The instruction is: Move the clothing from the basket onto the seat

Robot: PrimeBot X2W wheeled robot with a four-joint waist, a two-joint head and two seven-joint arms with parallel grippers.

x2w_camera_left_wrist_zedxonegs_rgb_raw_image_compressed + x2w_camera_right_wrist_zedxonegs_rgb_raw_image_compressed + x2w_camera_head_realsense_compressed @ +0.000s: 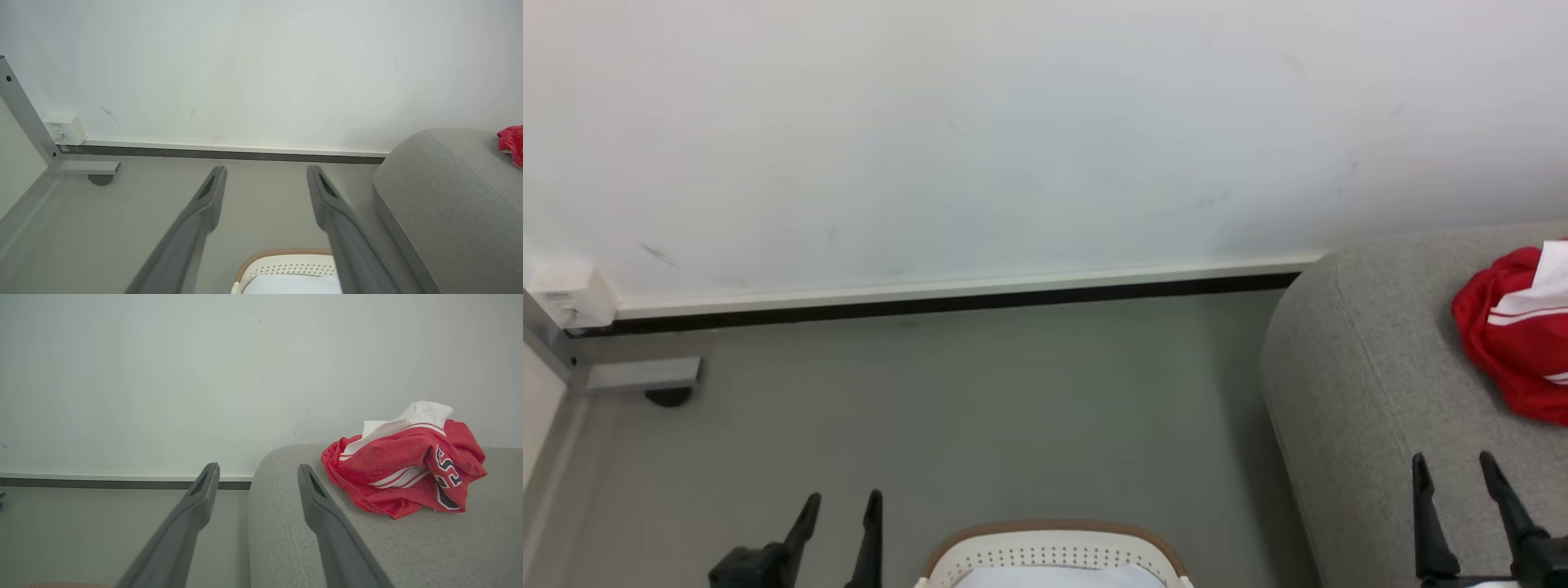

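Clothing (1507, 359), the red jersey, lies bunched on the seat (1356, 392) at the right edge of the head view, clear of the basket (1054, 531), whose far rim pokes up at the bottom centre with a plain white cloth (1062, 578) inside. My left fingers (800, 527) rise at the lower left over the bare floor (980, 408), spread apart and grasping nothing. My right fingers (1427, 514) stand at the lower right over the seat, just below the jersey, likewise released and empty. From the left wrist I look between the spread fingers to the baseboard, with the basket's rim at the bottom centre, the seat's rounded end at the right and a scrap of red at the far right edge. A metal frame post and a small white box sit at the left, well apart from the work. From the right wrist the jersey heaps at centre right on the seat, its number print facing the right of the frame, with a white fold on top that I cannot tell apart from the jersey's own trim. I judge the move done: the jersey is on the seat and nothing is held. Only part of the basket shows, so I cannot rule out more inside. Nothing stands in the way.
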